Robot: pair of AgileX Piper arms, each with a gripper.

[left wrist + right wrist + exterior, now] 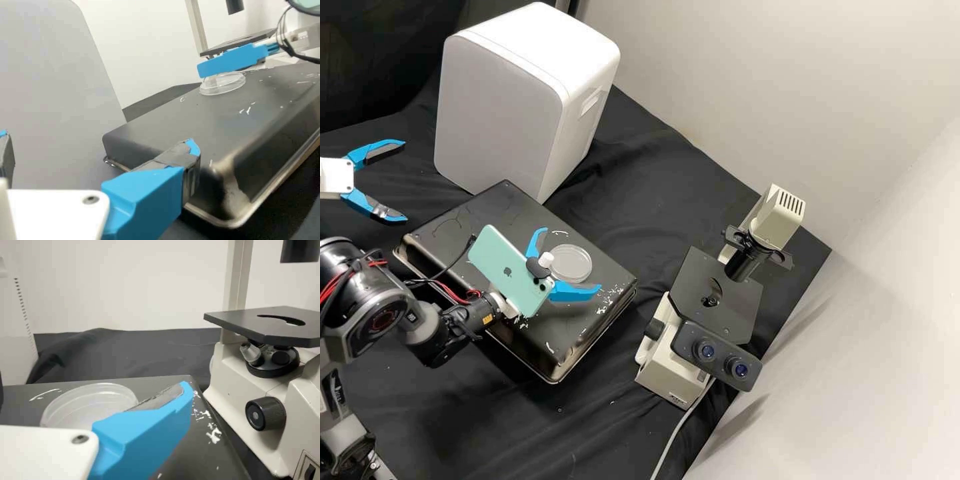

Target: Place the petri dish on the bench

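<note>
The clear petri dish (pixel 577 257) lies on top of an upturned black tray (pixel 540 340) in the middle of the bench. My right gripper (pixel 572 261) is open, with one blue finger on each side of the dish and low over the tray. In the right wrist view the dish (pixel 87 402) sits just beyond one blue finger (pixel 150 425). My left gripper (pixel 401 180) stands open with nothing in it at the far left, off the tray's corner. From the left wrist view the dish (pixel 222 81) lies across the tray (pixel 240 135), under the right arm's finger (pixel 235 59).
A tall white box (pixel 520 100) stands behind the tray. A microscope (pixel 713 313) stands on the black cloth to the right of the tray, close to its edge. A mint-green phone (pixel 510 270) is clamped on the right arm's wrist.
</note>
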